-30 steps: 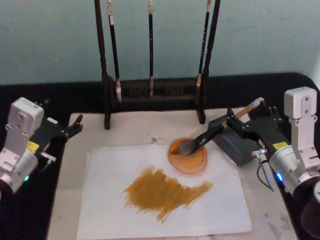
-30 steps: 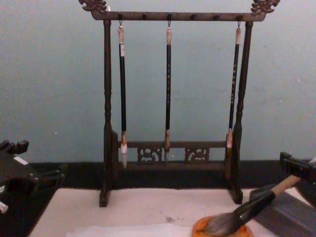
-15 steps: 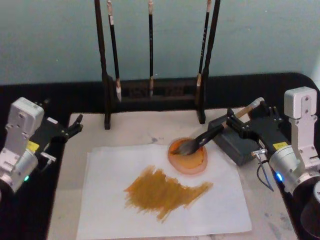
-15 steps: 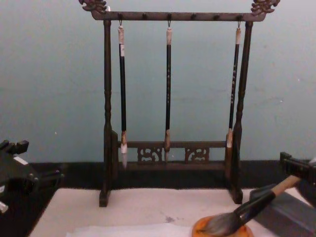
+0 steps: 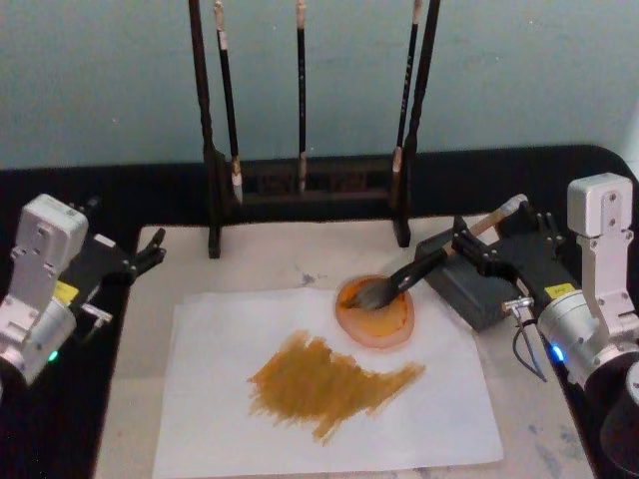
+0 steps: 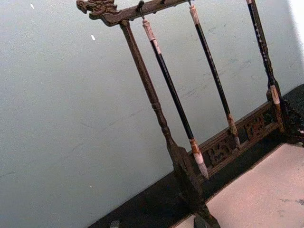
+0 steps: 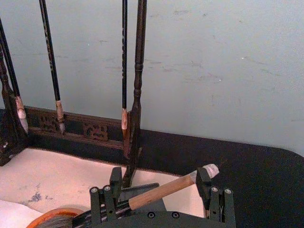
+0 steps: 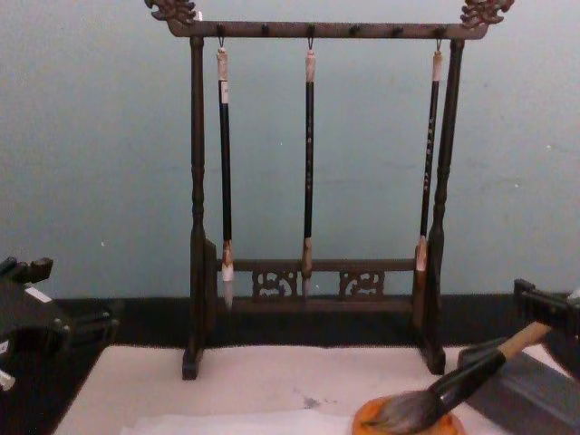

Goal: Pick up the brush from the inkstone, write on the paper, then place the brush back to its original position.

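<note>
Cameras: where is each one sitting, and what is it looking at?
Head view: up high, looking down at the paper, brush and dish; left gripper and right gripper show.
Chest view: low, looking across at the rack; right gripper at its edge.
Left wrist view: on the parked left arm, facing rack and wall.
Right wrist view: on the right arm, its open fingers either side of the handle.
All see the rack.

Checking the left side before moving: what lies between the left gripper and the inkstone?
In the head view, bare cream mat and white paper separate the left gripper from the inkstone.
</note>
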Controlling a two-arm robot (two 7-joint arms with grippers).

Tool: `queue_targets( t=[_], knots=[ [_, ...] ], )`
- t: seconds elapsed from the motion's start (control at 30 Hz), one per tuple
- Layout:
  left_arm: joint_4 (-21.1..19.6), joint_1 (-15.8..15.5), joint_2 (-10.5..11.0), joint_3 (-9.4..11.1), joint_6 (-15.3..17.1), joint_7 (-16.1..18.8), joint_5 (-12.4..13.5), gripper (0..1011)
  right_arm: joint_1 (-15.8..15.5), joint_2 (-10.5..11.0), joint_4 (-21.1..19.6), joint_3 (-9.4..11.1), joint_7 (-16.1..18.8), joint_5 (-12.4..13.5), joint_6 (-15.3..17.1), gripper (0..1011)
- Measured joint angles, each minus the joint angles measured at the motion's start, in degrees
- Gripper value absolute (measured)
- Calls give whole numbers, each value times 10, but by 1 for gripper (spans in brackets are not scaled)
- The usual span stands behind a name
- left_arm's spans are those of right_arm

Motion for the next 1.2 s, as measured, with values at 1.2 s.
queue_targets(
  t=[1.2],
  knots=[
    [0,0,0,0,0,0,0,1010,0,0,0,0,0,0,0,1000]
  ],
)
